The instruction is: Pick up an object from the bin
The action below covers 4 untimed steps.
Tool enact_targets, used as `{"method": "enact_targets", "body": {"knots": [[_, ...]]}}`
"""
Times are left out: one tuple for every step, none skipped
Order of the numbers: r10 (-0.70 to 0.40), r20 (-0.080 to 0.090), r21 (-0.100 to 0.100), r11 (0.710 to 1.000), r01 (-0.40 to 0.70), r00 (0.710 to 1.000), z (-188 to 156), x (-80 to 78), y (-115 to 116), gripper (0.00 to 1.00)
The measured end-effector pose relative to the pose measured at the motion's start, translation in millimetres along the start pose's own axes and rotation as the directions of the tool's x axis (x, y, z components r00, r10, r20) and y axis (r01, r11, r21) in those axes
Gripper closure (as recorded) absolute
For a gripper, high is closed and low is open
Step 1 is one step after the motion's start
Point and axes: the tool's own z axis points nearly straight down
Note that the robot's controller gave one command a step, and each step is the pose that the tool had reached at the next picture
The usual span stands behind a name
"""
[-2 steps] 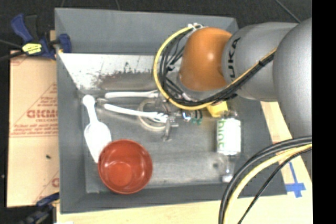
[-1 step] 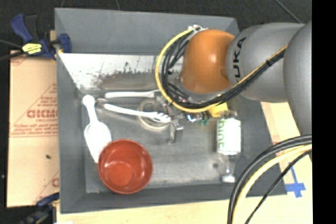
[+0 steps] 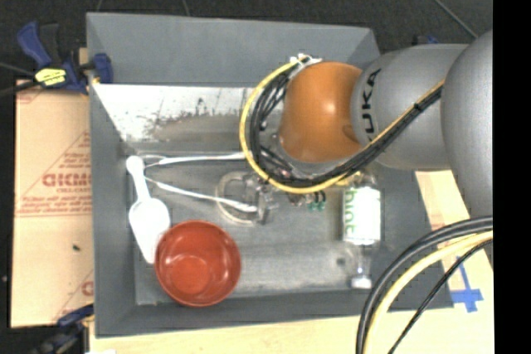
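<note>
Our claw (image 3: 262,203) sits just up and right of the red bowl (image 3: 198,263), at a clear cup (image 3: 236,199); wide or narrow, we cannot tell. We should straddle the cup's thin, probably slippery rim squarely, avoiding the white scoop (image 3: 145,215) at the bowl's left.

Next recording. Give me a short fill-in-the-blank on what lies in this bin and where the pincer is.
1. The round plastic bowl in the near corner of the grey metal bin is ____.
2. The white plastic scoop lies against the bowl's ____ side in the view.
3. The clear plastic bottle with green lettering lies to the ____ of the pincer in the view.
4. The pincer hangs under the arm's ____ cover.
Missing words: red; left; right; orange.
</note>
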Motion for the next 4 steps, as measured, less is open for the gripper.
{"method": "enact_targets", "body": {"knots": [[0.001,0.000,0.000,1.000,-0.001,1.000,0.0,0.0,0.0,1.00],[-0.007,0.000,0.001,1.000,0.007,1.000,-101.6,-19.5,12.3,1.00],[-0.001,0.007,0.001,1.000,0.001,1.000,-127.0,-29.9,9.5,1.00],[-0.092,0.012,0.003,0.996,0.092,0.996,-156.9,-45.5,32.7,1.00]]}}
